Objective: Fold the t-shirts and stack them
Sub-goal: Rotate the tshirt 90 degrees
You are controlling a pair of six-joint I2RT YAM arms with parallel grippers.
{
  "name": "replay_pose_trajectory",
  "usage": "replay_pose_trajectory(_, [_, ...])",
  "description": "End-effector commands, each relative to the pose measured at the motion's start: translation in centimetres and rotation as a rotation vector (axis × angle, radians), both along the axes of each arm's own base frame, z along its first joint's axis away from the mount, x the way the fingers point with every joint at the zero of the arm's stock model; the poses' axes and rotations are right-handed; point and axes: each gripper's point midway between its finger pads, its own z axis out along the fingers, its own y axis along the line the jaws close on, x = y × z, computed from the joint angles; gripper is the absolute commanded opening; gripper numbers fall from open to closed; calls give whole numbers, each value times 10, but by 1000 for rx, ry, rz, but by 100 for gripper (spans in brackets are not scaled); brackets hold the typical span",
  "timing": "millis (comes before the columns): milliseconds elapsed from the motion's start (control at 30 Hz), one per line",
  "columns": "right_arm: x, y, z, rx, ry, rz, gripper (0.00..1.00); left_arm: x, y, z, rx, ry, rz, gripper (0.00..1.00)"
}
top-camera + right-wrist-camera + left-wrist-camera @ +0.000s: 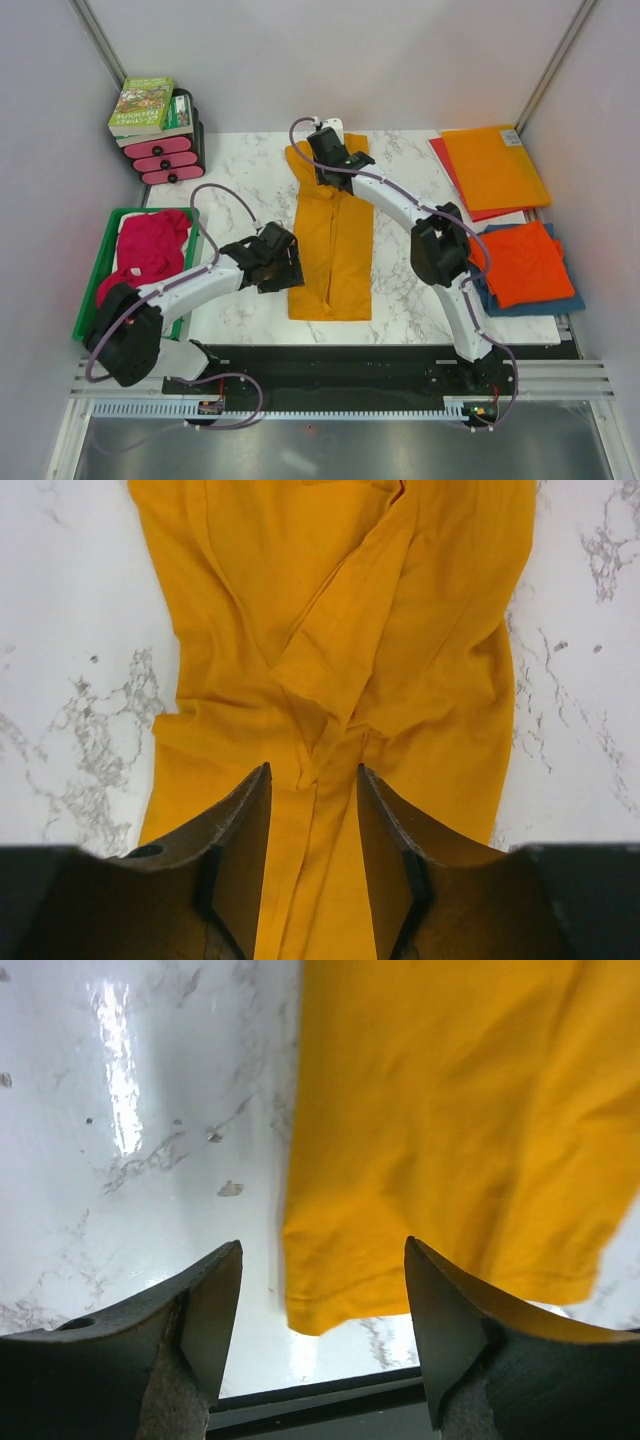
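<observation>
Golden-orange t-shirt [330,250] has its lower-left hem corner beneath the spread left claw [322,1250], whose arm bends in from lower left. The right claw [313,770], arm stretched to upper centre, stands parted above the bunched top end, holding nothing. It lies lengthwise mid-frame on the table [415,300].

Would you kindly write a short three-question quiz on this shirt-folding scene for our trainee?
1. True or false: the magenta-pink t-shirt lies in the green bin.
2. The red-orange t-shirt rests on: A) the blue t-shirt; B) the books; C) the green bin.
3. Fill in: the right arm holds its jaws ____ above the golden-orange t-shirt.
Key: 1 true; 2 A; 3 open.
</observation>
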Motion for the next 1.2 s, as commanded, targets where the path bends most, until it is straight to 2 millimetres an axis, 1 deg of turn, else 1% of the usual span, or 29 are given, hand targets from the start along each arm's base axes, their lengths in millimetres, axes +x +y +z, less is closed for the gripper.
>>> replay_pose_trajectory(0, [32,-15,11,-126,-97,-46,50,21,-15,41,-107,-141,17,75])
replay_pose_trajectory(33, [34,-15,7,-142,-96,-40,51,17,-16,41,-114,-128,-3,76])
replay_pose_trajectory(67, [37,-15,-3,-159,-88,-38,56,16,-17,41,-117,-124,-8,76])
replay_pose_trajectory(100, [41,-14,-2,-159,-96,-36,58,13,-17,40,-119,-116,-14,76])
replay_pose_trajectory(133, [43,-14,-5,-169,-94,-30,59,11,-17,37,-121,-105,-22,76])
replay_pose_trajectory(167, [45,-13,-15,-179,-85,-29,61,9,-17,34,-117,-96,-25,76])
replay_pose_trajectory(200, [48,-12,-13,-172,-94,-30,61,7,-15,30,-110,-86,-25,76])
replay_pose_trajectory(233, [50,-11,-16,-172,-91,-26,61,7,-14,27,-102,-80,-30,76])
replay_pose_trajectory(267, [51,-10,-24,-179,-84,-20,62,4,-13,22,-93,-63,-33,76])
replay_pose_trajectory(333, [54,-7,-25,-175,-91,-18,62,2,-13,17,-85,-50,-43,75])
replay_pose_trajectory(367, [56,-7,-31,-185,-87,-15,62,1,-13,14,-82,-40,-46,75])
replay_pose_trajectory(433, [58,-5,-34,-186,-89,-12,62,0,-14,12,-81,-30,-59,75])
replay_pose_trajectory(500, [60,-4,-34,-174,-96,-17,61,-1,-14,11,-79,-28,-64,75])
replay_pose_trajectory(533, [60,-3,-25,-166,-116,-20,61,-1,-14,11,-78,-28,-65,75])
replay_pose_trajectory(567, [58,0,-28,-169,-129,-18,61,-1,-14,11,-77,-29,-66,75])
replay_pose_trajectory(633, [52,2,-23,-175,-148,-18,60,-1,-14,11,-79,-33,-69,75])
replay_pose_trajectory(667, [50,12,-16,-157,-178,-2,60,0,-14,12,-81,-37,-69,75])
replay_pose_trajectory(733, [44,18,-12,-151,-187,10,57,-1,-14,10,-81,-35,-68,75])
replay_pose_trajectory(767, [41,27,-12,-122,-192,22,52,-2,-14,8,-82,-29,-70,75])
replay_pose_trajectory(800, [39,31,-12,-99,-187,36,45,-2,-14,7,-83,-28,-71,75])
replay_pose_trajectory(833, [37,39,-18,-68,-170,60,33,-3,-15,6,-84,-24,-72,75])
replay_pose_trajectory(900, [35,43,-29,-41,-135,52,18,-4,-15,2,-81,-9,-70,75])
replay_pose_trajectory(967, [33,44,-33,-22,-127,42,16,-5,-16,1,-86,-2,-71,74])
replay_pose_trajectory(1000, [32,45,-24,3,-142,24,14,-5,-16,0,-85,0,-73,74])
replay_pose_trajectory(1033, [27,38,-34,-11,-133,3,14,-5,-16,0,-87,-3,-73,74])
replay_pose_trajectory(1067, [29,40,-26,18,-166,-11,13,-5,-16,0,-87,-3,-73,74])
replay_pose_trajectory(1100, [24,38,-22,29,-173,-27,15,-5,-16,0,-89,-5,-73,74])
replay_pose_trajectory(1133, [25,34,-16,29,-196,-53,16,-5,-16,0,-89,-5,-70,74])
replay_pose_trajectory(1167, [24,34,-7,37,-211,-61,27,-5,-17,0,-91,-7,-72,74])
